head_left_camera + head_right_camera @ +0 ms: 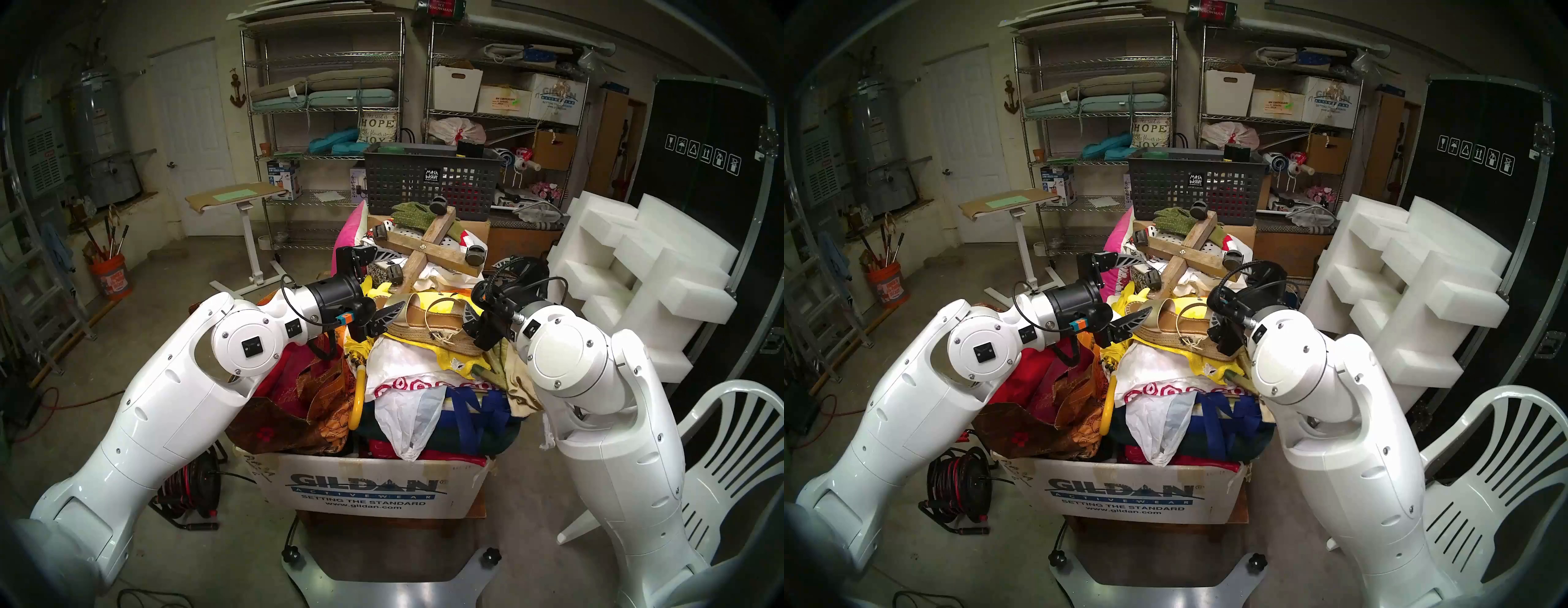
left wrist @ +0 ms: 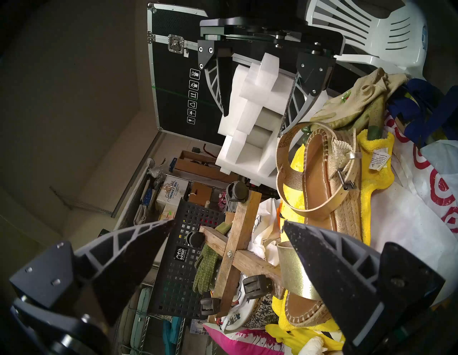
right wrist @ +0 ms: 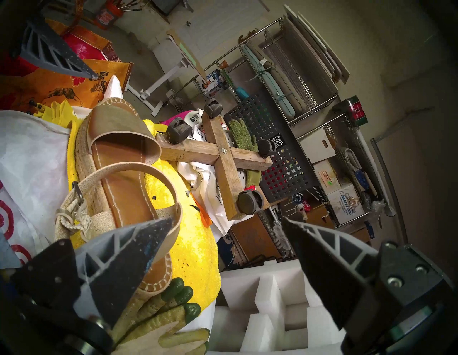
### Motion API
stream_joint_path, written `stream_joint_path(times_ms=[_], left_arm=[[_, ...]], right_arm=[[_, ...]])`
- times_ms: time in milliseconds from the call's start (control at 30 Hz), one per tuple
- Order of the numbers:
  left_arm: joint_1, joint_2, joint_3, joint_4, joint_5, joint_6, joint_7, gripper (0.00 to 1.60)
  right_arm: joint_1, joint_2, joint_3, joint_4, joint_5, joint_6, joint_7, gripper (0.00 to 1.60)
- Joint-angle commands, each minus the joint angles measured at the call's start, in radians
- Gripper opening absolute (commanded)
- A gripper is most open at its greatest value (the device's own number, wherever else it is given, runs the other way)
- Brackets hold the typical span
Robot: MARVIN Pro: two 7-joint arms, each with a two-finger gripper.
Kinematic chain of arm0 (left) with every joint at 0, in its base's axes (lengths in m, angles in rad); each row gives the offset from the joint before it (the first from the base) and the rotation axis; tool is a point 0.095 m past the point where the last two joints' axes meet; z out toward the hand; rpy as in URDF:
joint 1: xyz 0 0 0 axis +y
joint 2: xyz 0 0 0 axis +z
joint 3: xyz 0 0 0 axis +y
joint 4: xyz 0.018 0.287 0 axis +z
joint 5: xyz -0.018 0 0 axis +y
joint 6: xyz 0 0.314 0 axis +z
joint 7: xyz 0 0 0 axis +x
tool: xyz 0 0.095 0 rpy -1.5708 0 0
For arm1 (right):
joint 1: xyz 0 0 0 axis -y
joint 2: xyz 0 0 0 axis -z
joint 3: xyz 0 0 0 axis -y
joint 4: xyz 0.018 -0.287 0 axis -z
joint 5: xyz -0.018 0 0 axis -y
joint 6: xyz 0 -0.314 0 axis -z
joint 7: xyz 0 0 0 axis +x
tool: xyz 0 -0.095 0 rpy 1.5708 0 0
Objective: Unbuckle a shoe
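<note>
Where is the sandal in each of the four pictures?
Head left view: the sandal sits mid-picture, on top of the pile between both arms.
Head right view: the sandal is mid-picture again, a little further left.
Left wrist view: right of middle, running downward.
Right wrist view: left of middle.
Shared landmark: the wooden cross with wheels, just behind it.

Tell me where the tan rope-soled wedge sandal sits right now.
In the head view the tan rope-soled wedge sandal lies atop the clutter pile, on a yellow towel, between the open left gripper and open right gripper, in front of the wooden caster cross.
</note>
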Motion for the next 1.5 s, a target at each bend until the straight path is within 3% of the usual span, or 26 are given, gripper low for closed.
stream_joint_path(times_ms=[0,333,633,933,1467], left_arm=[[-0.011,0.004,-0.009,-0.005,-0.011,-0.036,0.008,1.60],[-0.008,0.016,-0.005,-0.017,-0.051,-0.083,-0.021,1.60],[0.002,0.038,0.009,0.016,-0.102,-0.147,-0.073,1.60],[-0.036,-0.007,0.036,0.083,-0.082,-0.172,-0.077,1.60],[-0.053,-0.019,0.024,0.099,-0.068,-0.178,-0.059,1.60]], right_arm=[[0.007,-0.002,0.000,-0.016,-0.001,0.002,0.001,1.60],[0.005,-0.001,0.022,-0.104,0.009,0.014,0.017,1.60],[-0.088,0.038,0.024,-0.213,0.021,0.026,0.074,1.60],[-0.147,0.051,0.028,-0.213,0.011,0.037,0.070,1.60],[-0.130,0.034,0.008,-0.213,-0.007,0.060,0.060,1.60]])
